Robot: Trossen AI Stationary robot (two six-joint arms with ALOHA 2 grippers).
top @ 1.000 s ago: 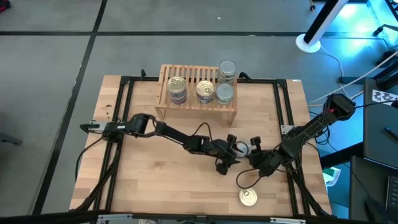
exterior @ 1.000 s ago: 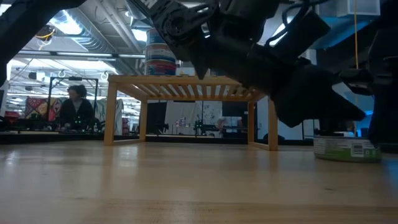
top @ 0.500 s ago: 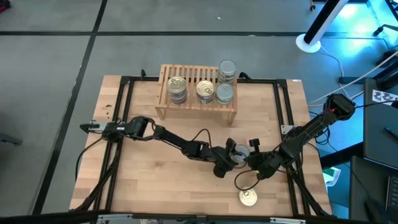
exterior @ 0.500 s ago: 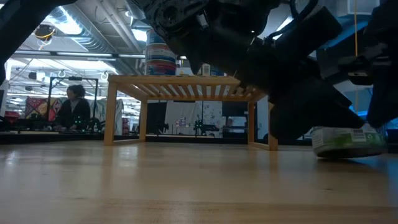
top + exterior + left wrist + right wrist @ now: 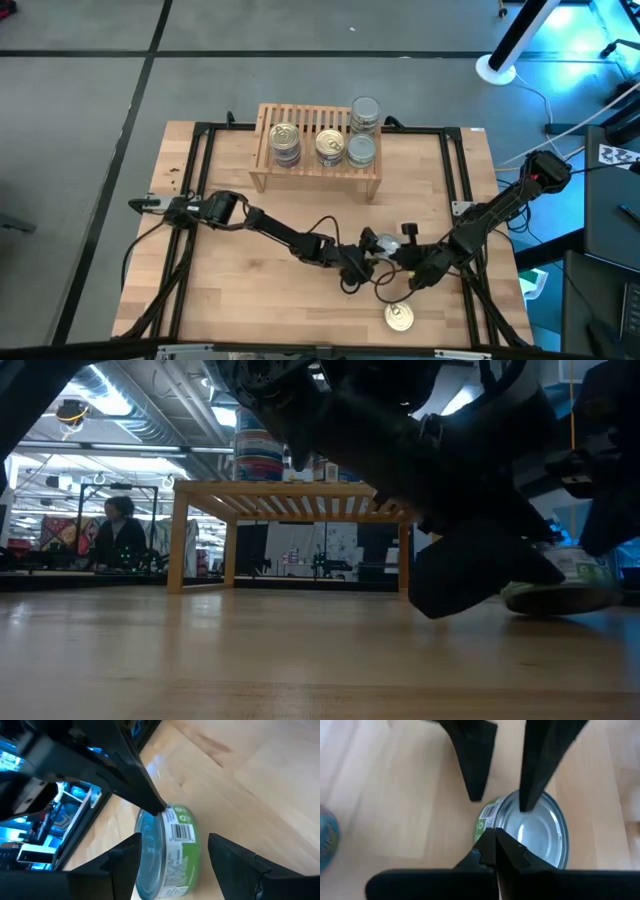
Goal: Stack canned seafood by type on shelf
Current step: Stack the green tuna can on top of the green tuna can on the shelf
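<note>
A can (image 5: 170, 855) with a green label and a silver lid stands tilted on the table, right of the middle (image 5: 384, 244). My left gripper (image 5: 174, 839) is open, one finger on the lid side and one on the bottom side. Whether either finger touches the can, I cannot tell. My right gripper (image 5: 495, 832) is shut, with its tip at the can's rim. The shelf (image 5: 315, 168) stands at the far middle. On its slats rest two gold-lidded cans (image 5: 285, 140) (image 5: 331, 147) and a silver one (image 5: 361, 150), with another silver can (image 5: 365, 112) behind. My right gripper presses its shut fingertips (image 5: 156, 808) against the can's rim (image 5: 489, 824), where the lid meets the green label. It slants down at the can from the table's right side. The can leans on its lower edge (image 5: 545, 603), its lid turned sideways.
A gold-lidded can (image 5: 399, 317) lies flat near the front edge, right of the middle. My arms' own cables loop above the table. Black frame rails (image 5: 200, 180) run along the table's sides. A person (image 5: 120, 532) sits far behind the table.
My left gripper has gone toward the table's near edge, rolling its wrist, and stays open around the green-label can. The can has tipped from flat onto one edge, with my shut right gripper at its rim.
</note>
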